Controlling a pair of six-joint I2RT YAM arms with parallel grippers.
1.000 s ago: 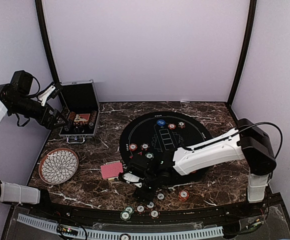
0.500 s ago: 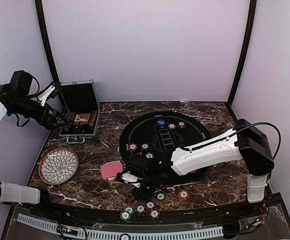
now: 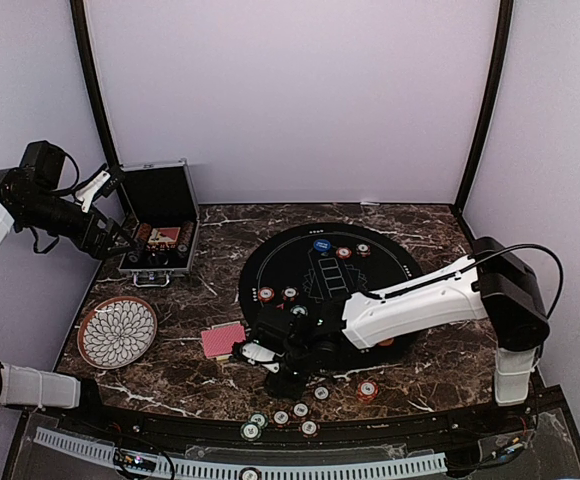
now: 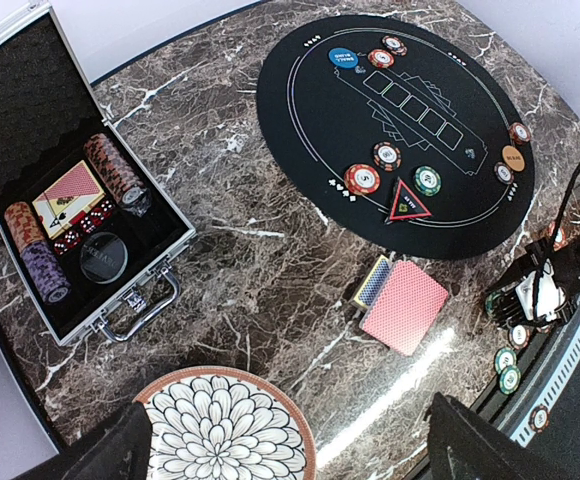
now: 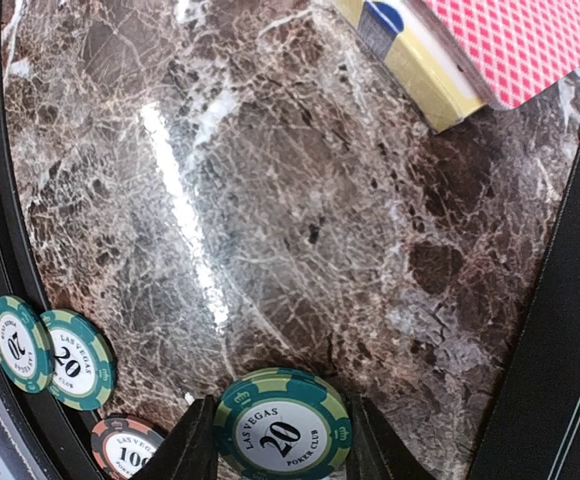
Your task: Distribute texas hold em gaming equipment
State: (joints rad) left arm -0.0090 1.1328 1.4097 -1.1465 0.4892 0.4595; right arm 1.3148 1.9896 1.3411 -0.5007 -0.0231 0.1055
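My right gripper (image 5: 282, 432) is shut on a green 20 poker chip (image 5: 282, 420), low over the marble just off the mat's near left edge (image 3: 275, 368). A red-backed card deck (image 4: 403, 305) lies beside its yellow-blue box (image 4: 372, 281), left of that gripper. On the black round mat (image 4: 310, 110) sit a red chip (image 4: 362, 180), a white chip (image 4: 387, 155), a green chip (image 4: 427, 180), a red triangle (image 4: 408, 202), a blue disc (image 4: 342, 58) and an orange disc (image 4: 513, 158). My left gripper (image 3: 120, 240) hangs open high at the left.
The open silver case (image 4: 120, 315) with chip stacks stands at the back left. A flower-patterned plate (image 3: 117, 331) lies at the front left. Several loose chips (image 3: 280, 415) lie along the front rail, and two green ones (image 5: 55, 358) are near my right gripper.
My right gripper's jaws have narrowed onto the green chip, and the arm has edged slightly left. The left arm has not moved.
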